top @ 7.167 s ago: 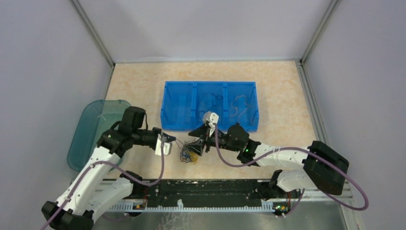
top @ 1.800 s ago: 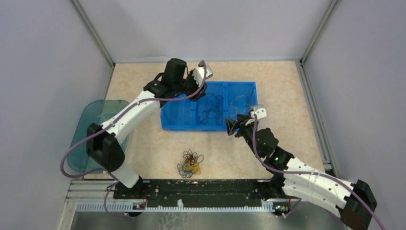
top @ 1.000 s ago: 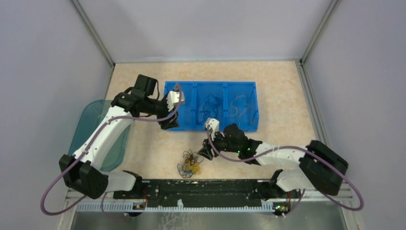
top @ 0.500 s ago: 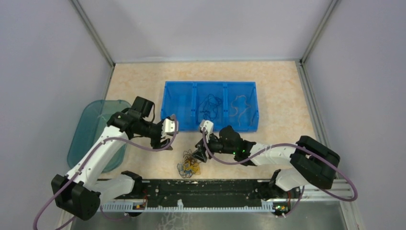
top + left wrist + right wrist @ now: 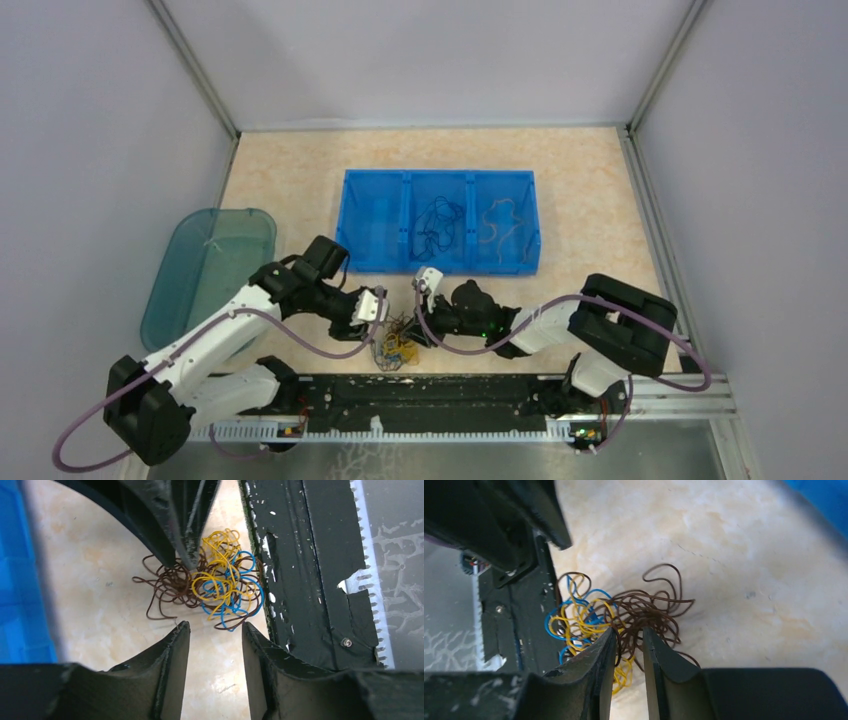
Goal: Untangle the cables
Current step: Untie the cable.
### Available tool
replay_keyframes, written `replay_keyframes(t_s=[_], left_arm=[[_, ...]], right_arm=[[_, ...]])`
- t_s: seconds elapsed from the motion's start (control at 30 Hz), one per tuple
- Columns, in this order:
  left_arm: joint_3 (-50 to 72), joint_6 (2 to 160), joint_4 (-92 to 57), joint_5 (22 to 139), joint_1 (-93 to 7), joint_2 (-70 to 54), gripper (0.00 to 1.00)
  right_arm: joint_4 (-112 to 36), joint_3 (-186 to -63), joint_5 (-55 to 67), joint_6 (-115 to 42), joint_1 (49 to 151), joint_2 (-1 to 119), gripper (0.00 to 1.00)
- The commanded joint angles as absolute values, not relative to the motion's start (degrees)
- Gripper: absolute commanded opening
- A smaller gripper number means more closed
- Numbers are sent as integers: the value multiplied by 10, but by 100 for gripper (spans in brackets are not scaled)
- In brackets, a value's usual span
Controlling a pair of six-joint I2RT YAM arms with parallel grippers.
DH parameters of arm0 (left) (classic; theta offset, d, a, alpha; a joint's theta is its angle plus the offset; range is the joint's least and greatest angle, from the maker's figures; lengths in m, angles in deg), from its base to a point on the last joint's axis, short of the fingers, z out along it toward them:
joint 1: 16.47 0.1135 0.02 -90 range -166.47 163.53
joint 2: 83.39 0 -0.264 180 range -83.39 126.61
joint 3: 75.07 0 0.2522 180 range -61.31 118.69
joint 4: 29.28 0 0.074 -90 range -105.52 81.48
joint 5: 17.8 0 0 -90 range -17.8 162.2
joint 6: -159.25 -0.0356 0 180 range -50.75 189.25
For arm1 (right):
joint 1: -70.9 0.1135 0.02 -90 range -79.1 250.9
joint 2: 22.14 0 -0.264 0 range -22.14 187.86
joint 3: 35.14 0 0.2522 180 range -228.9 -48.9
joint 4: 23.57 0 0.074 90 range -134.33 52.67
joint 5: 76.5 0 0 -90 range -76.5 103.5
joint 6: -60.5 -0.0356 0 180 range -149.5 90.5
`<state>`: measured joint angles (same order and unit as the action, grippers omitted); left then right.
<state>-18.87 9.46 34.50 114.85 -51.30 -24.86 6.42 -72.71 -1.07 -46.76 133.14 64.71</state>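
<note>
Cables point(image 5: 220, 582) in brown-yellow-blue knot; left claw point(image 5: 216, 627) wide, right claw point(image 5: 629, 632) narrow on brown loops

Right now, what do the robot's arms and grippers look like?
Both arms are white links with bulky black joints: the left arm and right arm each trail a purple-grey cable. Small green lights glow on the right one. The left gripper and right gripper have black tapered fingers.
</note>
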Motion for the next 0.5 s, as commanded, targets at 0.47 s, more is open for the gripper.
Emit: replay_keyframes(t_s=[0.47], left_arm=[[-267, 138, 217, 1076, -612, -234, 30]], right_arm=[[201, -668, 70, -515, 1337, 643, 22]])
